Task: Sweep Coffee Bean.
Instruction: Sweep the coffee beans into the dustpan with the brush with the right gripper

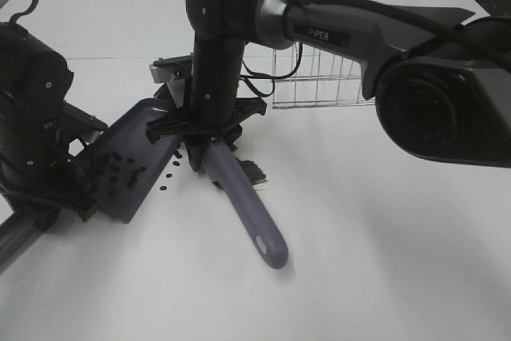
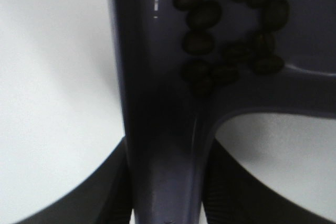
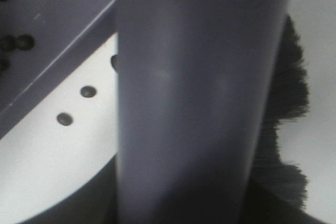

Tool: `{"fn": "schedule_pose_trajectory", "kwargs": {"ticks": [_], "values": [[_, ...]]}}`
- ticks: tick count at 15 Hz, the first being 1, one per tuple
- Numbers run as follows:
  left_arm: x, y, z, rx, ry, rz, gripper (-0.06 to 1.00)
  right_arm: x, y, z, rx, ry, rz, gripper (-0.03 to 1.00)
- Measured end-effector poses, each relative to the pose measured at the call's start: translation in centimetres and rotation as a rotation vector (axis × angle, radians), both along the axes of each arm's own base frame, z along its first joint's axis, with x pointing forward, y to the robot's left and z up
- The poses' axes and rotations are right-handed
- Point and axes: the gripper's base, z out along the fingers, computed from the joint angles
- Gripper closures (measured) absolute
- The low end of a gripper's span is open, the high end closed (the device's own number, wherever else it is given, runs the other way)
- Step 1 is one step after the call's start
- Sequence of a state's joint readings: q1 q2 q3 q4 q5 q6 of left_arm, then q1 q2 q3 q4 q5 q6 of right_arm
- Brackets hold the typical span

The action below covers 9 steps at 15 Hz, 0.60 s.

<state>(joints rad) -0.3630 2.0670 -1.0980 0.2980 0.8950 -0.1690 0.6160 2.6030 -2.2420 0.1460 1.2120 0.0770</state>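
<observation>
The right gripper grips the brush, loose beans lie just left, before the pan the left gripper holds.

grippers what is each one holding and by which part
Left gripper holds the dustpan by its handle. Right gripper holds the brush by its handle, near the bristles.

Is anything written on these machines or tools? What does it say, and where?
"PIPER": white letters on a black label on the right arm.
Nothing readable on the dustpan, brush or wire basket; wrist views show no text.
</observation>
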Motion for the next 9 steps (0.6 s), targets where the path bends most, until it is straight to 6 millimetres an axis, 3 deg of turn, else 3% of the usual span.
{"fn": "schedule_pose_trajectory", "kwargs": {"ticks": [6, 9], "values": [[0.0, 0.0, 0.0, 0.0, 0.003, 0.002, 0.61, -0.4, 3.0, 0.1, 0.349, 0.07, -0.028, 0.63], [0.0, 0.0, 0.0, 0.0, 0.003, 0.002, 0.61, -0.2, 3.0, 0.4, 0.377, 0.069, -0.023, 0.63]]}}
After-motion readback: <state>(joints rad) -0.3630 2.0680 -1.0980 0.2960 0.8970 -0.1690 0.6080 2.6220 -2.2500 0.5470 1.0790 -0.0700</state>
